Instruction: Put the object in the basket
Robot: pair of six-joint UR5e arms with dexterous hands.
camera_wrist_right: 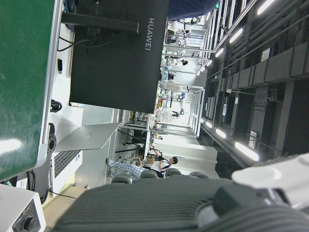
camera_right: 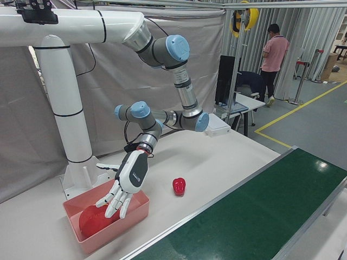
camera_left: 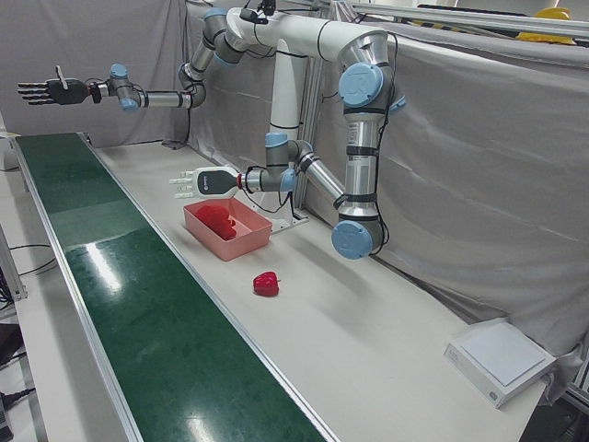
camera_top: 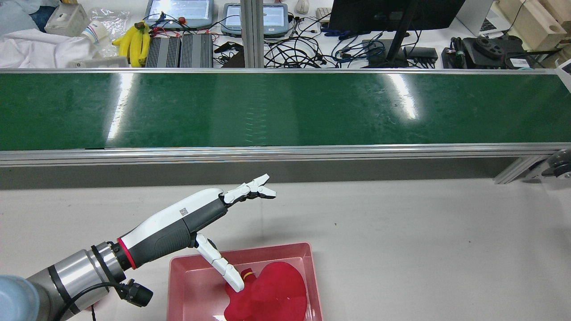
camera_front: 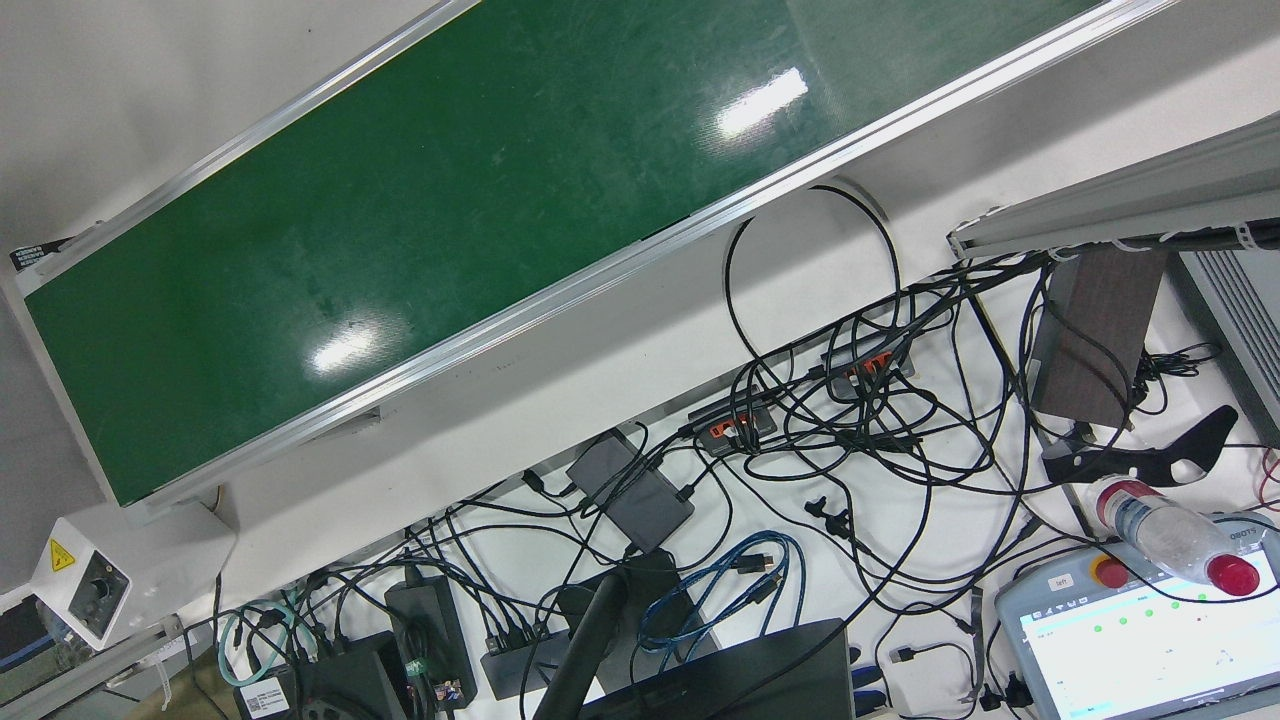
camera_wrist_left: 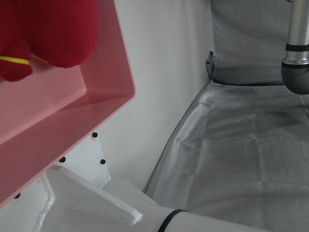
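Observation:
A pink basket (camera_top: 308,267) stands on the grey table near the arm pedestal; it also shows in the left-front view (camera_left: 247,241) and the right-front view (camera_right: 111,234). A red soft object (camera_top: 272,290) lies inside it, also seen in the left hand view (camera_wrist_left: 48,29). My left hand (camera_top: 192,218) hovers over the basket's edge, open, fingers spread, holding nothing (camera_right: 127,179). A small red pepper-like object (camera_left: 266,284) sits on the table apart from the basket (camera_right: 179,186). My right hand (camera_left: 46,91) is raised high beyond the belt's far end, open and empty.
The green conveyor belt (camera_top: 285,111) runs along the table's far side, bare (camera_left: 138,304). A white flat box (camera_left: 502,359) lies at the table's corner. Cables, a monitor and tablets lie beyond the belt (camera_front: 800,450). A person stands far off (camera_right: 276,49).

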